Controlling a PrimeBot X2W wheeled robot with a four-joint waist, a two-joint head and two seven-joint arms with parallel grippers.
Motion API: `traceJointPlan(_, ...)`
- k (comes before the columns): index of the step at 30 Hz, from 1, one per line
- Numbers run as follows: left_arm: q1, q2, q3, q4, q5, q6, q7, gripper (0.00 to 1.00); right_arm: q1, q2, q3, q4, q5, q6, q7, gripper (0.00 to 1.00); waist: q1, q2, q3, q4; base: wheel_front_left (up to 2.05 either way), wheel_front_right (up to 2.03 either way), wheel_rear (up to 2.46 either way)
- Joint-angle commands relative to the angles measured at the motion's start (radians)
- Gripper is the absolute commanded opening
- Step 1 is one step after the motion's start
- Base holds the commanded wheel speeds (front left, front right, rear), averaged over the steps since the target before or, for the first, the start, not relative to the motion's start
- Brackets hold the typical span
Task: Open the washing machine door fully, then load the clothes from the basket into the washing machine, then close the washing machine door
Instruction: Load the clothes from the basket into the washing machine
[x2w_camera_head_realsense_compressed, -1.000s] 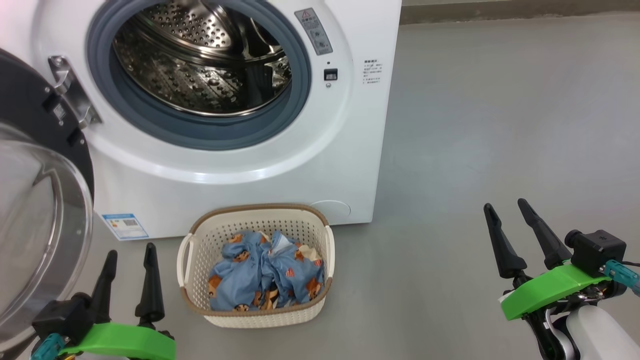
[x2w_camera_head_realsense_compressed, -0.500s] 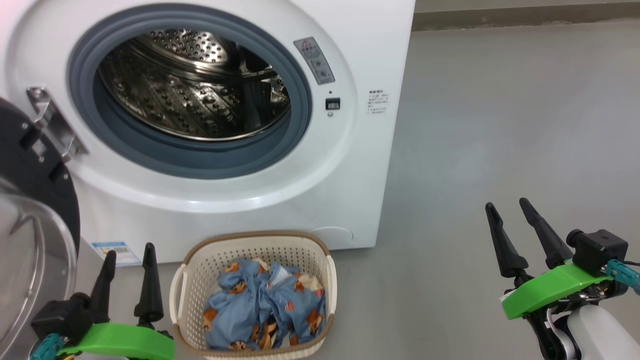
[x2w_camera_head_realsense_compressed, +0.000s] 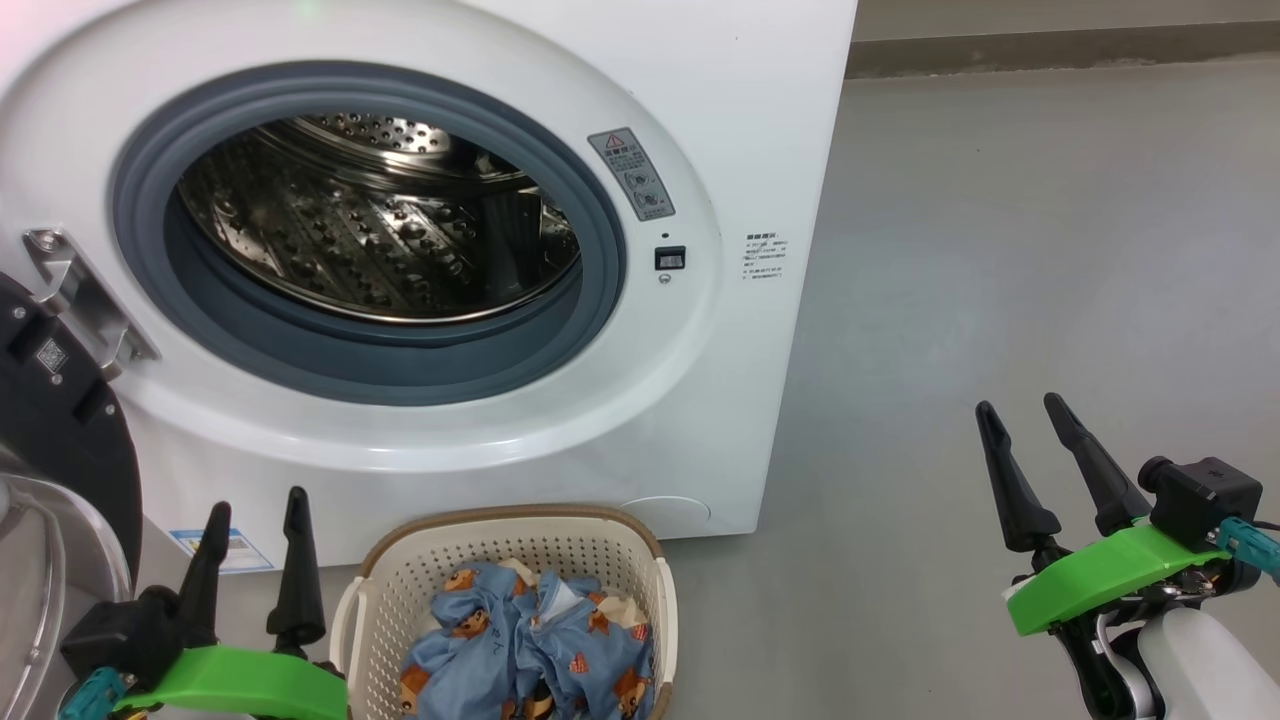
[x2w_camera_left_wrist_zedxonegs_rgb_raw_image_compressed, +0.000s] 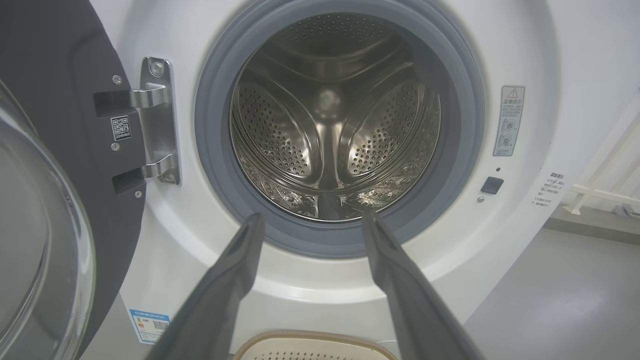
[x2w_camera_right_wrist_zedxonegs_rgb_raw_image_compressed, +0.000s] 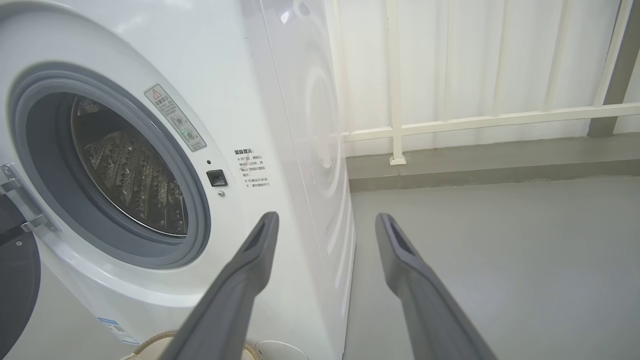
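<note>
Left edge: washing machine door (x2w_camera_head_realsense_compressed: 60, 420) hangs open, washing machine (x2w_camera_head_realsense_compressed: 700, 100) fills upper left. Bottom centre: basket (x2w_camera_head_realsense_compressed: 500, 540) holds the clothes (x2w_camera_head_realsense_compressed: 520, 650). Lower left left gripper (x2w_camera_head_realsense_compressed: 258, 502), lower right right gripper (x2w_camera_head_realsense_compressed: 1020, 404), both spread wide, gripping nothing

We record a white washing machine (x2w_camera_head_realsense_compressed: 720, 120) with grey gasket (x2w_camera_head_realsense_compressed: 400, 375), a cream basket (x2w_camera_head_realsense_compressed: 470, 560) rimmed brown, and light-blue clothes (x2w_camera_head_realsense_compressed: 500, 650) printed with orange-brown bears

Robot has driven closer, washing machine (x2w_camera_head_realsense_compressed: 760, 130) lower in frame, basket (x2w_camera_head_realsense_compressed: 505, 519) now cut off at bottom edge
</note>
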Motion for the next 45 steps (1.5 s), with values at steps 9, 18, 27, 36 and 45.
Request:
traceJointPlan(9, -0.033, 0.026, 0.031, -0.016, -0.004, 0.004, -0.013, 1.0, -0.032, -0.008, 0.017, -0.022, -0.001, 0.006, -0.012, 1.0, 0.0, 0.0, -0.002, 0.001, 0.0, 0.0, 0.0)
traceJointPlan(18, -0.034, 0.028, 0.023, -0.015, -0.005, 0.007, -0.013, 1.0, -0.032, -0.006, 0.019, -0.024, 0.001, 0.006, -0.012, 1.0, 0.0, 0.0, 0.001, 0.003, 0.0, 0.0, 0.0)
traceJointPlan(27, -0.036, 0.031, 0.02, -0.017, -0.007, 0.011, -0.013, 1.0, -0.031, -0.005, 0.017, -0.027, -0.001, 0.006, -0.012, 1.0, 0.0, 0.0, 0.005, 0.004, 0.0, 0.0, 0.0)
traceJointPlan(36, -0.034, 0.031, 0.016, -0.022, -0.008, 0.015, -0.013, 1.0, -0.032, -0.006, 0.021, -0.025, 0.0, 0.006, -0.012, 1.0, 0.0, 0.0, 0.008, 0.003, 0.0, 0.0, 0.0)
traceJointPlan(45, -0.041, 0.028, 0.014, -0.019, -0.011, 0.013, -0.013, 1.0, -0.035, -0.008, 0.018, -0.028, 0.002, 0.006, -0.012, 1.0, 0.0, 0.0, 0.021, 0.004, 0.0, 0.0, 0.0)
